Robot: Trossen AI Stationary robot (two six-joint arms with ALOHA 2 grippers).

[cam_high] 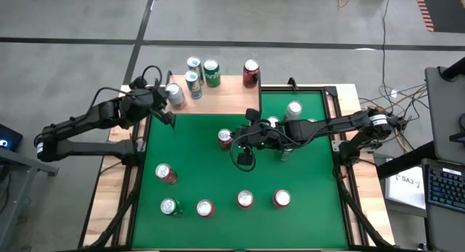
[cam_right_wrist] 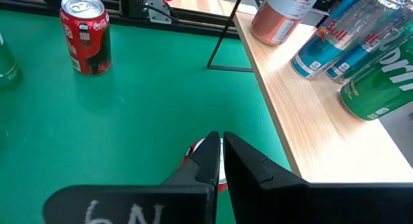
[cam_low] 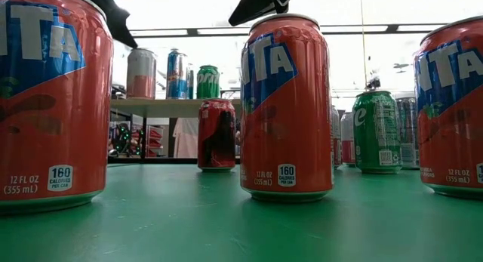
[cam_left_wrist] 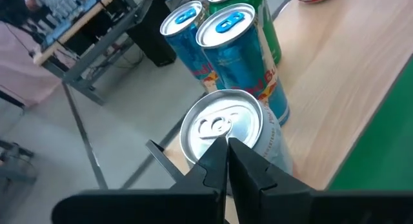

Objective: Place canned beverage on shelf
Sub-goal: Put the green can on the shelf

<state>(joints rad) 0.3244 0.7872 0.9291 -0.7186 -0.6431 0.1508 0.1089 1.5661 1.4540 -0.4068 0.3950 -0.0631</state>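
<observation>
Right gripper [cam_high: 234,139] pinched shut, empty, hovered just above upright red can [cam_high: 225,138]; shelf [cam_high: 218,98] lay beyond it (left gripper [cam_high: 168,115] also shut).

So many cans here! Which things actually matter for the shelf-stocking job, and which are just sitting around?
Part of the job:
- shelf, with five cans on it
- silver can at the shelf's edge, under the shut left gripper
- cans on the green table not yet shelved
- right gripper, shut, beside a red can

Just lying about:
- keyboard
- cables
</observation>
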